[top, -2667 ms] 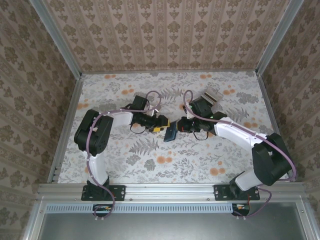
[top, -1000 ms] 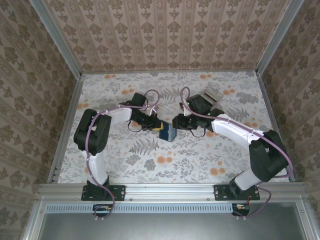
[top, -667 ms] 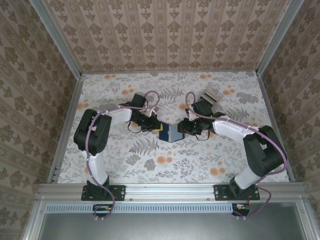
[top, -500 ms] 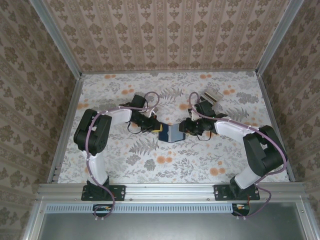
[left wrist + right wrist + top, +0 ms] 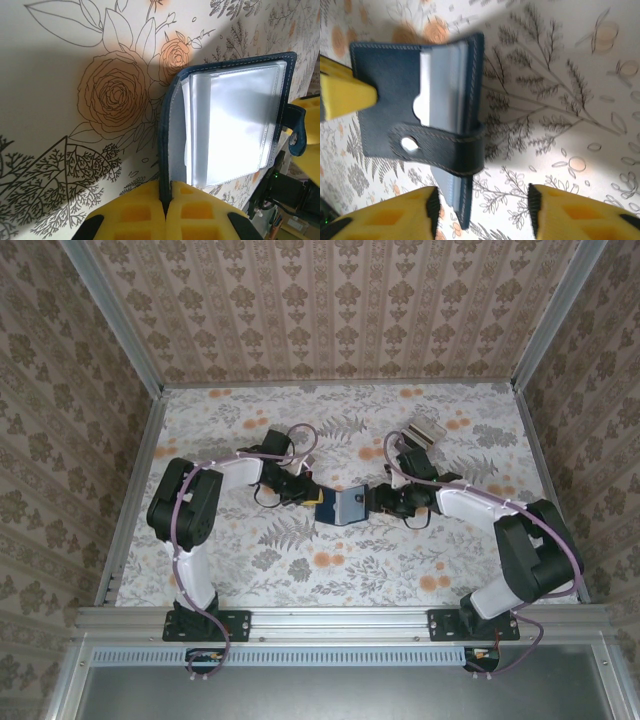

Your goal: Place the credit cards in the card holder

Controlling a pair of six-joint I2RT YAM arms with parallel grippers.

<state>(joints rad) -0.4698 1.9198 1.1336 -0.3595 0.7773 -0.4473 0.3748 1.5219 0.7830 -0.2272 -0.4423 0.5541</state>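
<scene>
Left pincer (image 5: 165,202) tight on one edge of the card holder (image 5: 240,125); right pincer (image 5: 483,207) agape, near its snap tab (image 5: 440,145)

Floral-print tabletop (image 5: 300,570) inside damask-patterned beige walls (image 5: 330,310), aluminium rails (image 5: 340,622) along the near edge.

In the left wrist view the bottom edge is cutting off the left gripper (image 5: 165,191), so you are seeing only the tips of its yellow fingers (image 5: 135,212). They are covering the near edge of the card holder (image 5: 235,125) pinched between them. The right edge is clipping a yellow shape (image 5: 311,161) beside the snap tab (image 5: 296,131).

The right wrist view is coming through blurred, and its bottom edge is cropping the right gripper (image 5: 482,201).

From the top camera the credit cards (image 5: 426,429) are appearing too small for you to count, and the right wrist is hiding its gripper's jaws.
</scene>
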